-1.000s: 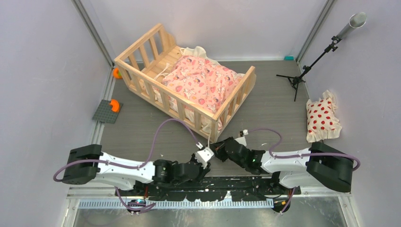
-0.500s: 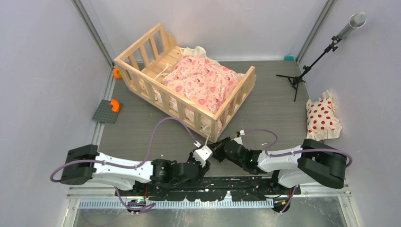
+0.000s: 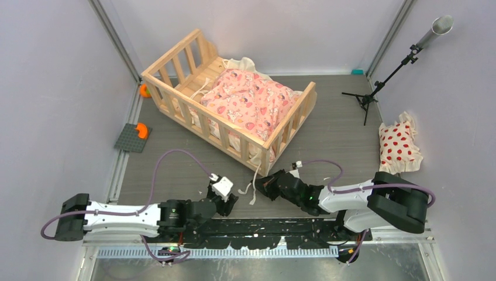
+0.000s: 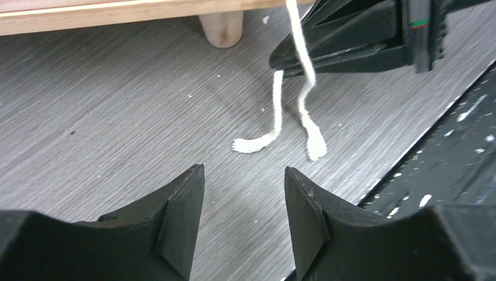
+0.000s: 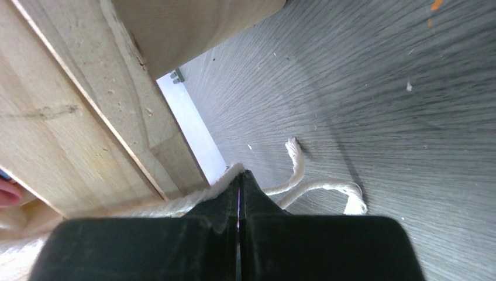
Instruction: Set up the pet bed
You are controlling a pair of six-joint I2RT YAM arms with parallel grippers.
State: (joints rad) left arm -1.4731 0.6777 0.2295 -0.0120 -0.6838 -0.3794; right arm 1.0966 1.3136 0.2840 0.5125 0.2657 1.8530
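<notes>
The pet bed (image 3: 205, 111), a light wooden slatted crib, stands at the back centre with a pink cartoon-print cushion (image 3: 248, 102) lying in it. Cream ties (image 3: 254, 184) hang from its near corner down to the floor. My right gripper (image 3: 258, 186) is shut at that corner, pinching a tie at its fingertips (image 5: 241, 174), with the bed's wood (image 5: 76, 117) close on the left. My left gripper (image 3: 230, 199) sits to the left, open and empty (image 4: 244, 170). It faces the loose tie ends (image 4: 275, 117), a bed foot (image 4: 221, 26) and the right gripper (image 4: 362, 41).
A white pillow with red dots (image 3: 399, 146) lies against the right wall. A black stand with a grey tube (image 3: 380, 82) is at the back right. A grey plate with an orange piece (image 3: 133, 137) and another orange object (image 3: 144, 91) lie at the left wall.
My left gripper has opened and drawn back to the left, away from the right gripper. The tie ends now hang loose to the floor. The right gripper stays shut at the bed's corner.
</notes>
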